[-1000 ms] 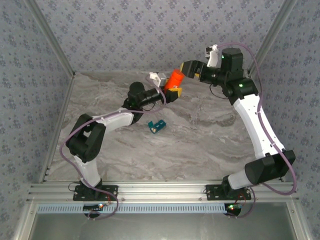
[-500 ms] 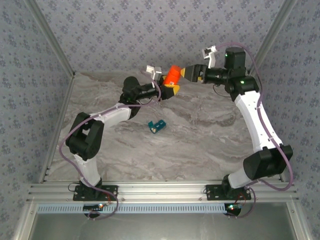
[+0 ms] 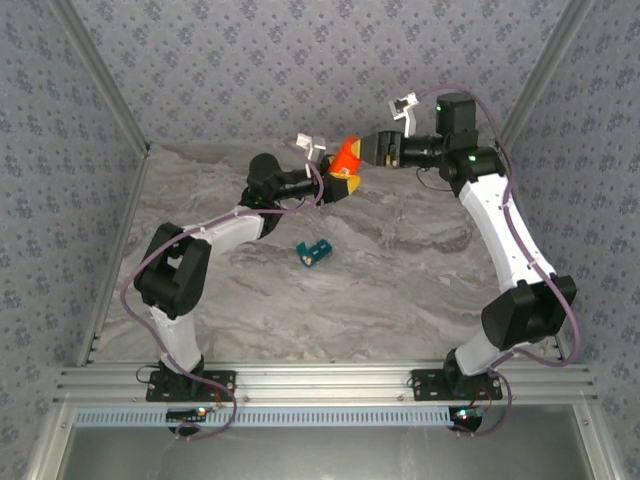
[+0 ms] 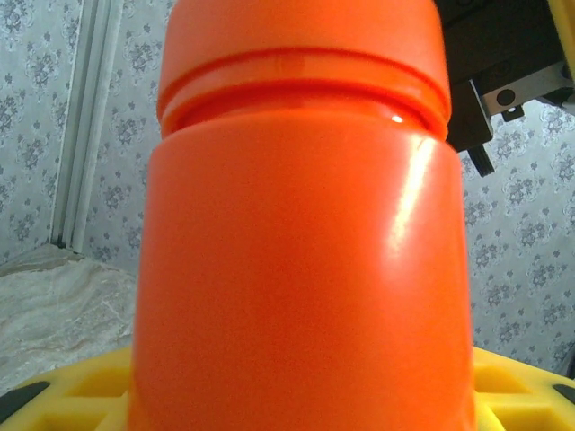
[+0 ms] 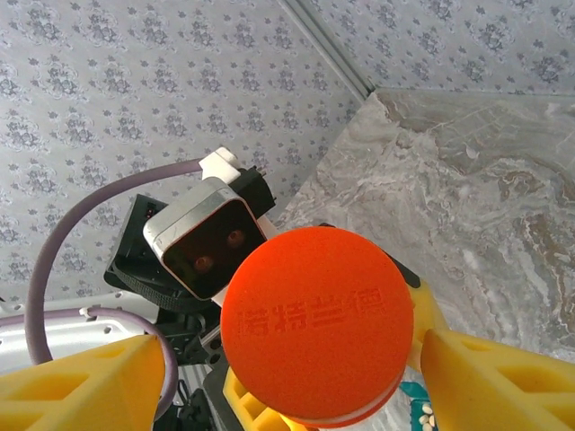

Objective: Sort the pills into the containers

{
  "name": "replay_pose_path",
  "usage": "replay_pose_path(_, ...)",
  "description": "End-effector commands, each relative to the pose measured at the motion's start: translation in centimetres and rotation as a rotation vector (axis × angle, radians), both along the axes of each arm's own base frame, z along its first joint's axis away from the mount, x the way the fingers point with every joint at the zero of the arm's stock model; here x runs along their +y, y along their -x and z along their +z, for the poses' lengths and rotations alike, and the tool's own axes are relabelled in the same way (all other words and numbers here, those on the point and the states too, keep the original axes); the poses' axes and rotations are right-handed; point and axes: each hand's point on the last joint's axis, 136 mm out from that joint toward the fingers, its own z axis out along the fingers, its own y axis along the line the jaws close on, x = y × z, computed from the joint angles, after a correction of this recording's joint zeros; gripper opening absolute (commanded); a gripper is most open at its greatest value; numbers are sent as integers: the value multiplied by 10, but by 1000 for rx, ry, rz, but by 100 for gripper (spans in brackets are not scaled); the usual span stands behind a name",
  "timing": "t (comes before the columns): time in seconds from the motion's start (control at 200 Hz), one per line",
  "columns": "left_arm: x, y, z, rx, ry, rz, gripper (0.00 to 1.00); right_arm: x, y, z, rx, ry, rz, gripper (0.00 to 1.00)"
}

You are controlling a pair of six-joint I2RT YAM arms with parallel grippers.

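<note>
**Inspector:** Firstly, hazards. State the grips.

**Assessor:** Left gripper [image 3: 344, 178] is clamped on the orange bottle [image 3: 347, 158], which hangs in the air over the far part of the table [image 3: 430, 270], its top tilted toward the other arm. Right gripper [image 3: 367, 148] stands spread around the cap [image 5: 314, 323]. The right wrist view shows a gap between each of its yellow fingers [image 5: 81, 382] and the cap's rim, so nothing is pinched there yet.

**Inspector:** What could fail?

**Assessor:** Three things, in the assessor's judgement. If the fingers close off-centre, the cap may skid instead of turning. If the twist overcomes the left grip, the bottle may rotate in the pads or drop out. If the cap comes free with the bottle tilted, pills may spill onto the table rather than reach the box.

**Inspector:** Location of the task's thing?

**Assessor:** Pill box [image 3: 314, 252], teal, lies on the table nearer the arm bases, well apart from both grippers and the bottle.

**Inspector:** Count.

**Assessor:** One bottle, one cap, one pill box, two grippers. No loose pills can be made out, and the compartments are too small to count.
</note>
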Motion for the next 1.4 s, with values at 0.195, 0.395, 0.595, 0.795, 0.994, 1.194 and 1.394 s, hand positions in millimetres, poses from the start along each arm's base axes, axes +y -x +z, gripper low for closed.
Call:
replay_pose_path(0.195,-3,7,22,-58,35,-36,0,5,3,7,-16,2,27,70)
replay_pose_path(0.395,-5,8,20,-54,31,-47,0,7,2,5,-13,5,24,70)
replay_pose_path(0.595,-7,10,19,-49,26,-58,0,7,-1,7,-14,3,13,70)
replay_pose_path(0.795,-10,11,14,-38,22,-65,0,7,-2,7,-14,3,11,68)
replay_pose_path(0.994,-12,11,14,-33,21,-69,0,6,-1,2,-4,6,11,57)
replay_pose_path(1.194,-13,8,15,-30,17,-53,0,6,-1,-3,6,15,-4,54)
replay_pose_path(1.394,-13,1,12,-36,-18,5,0,11,3,-13,-3,72,-31,54)
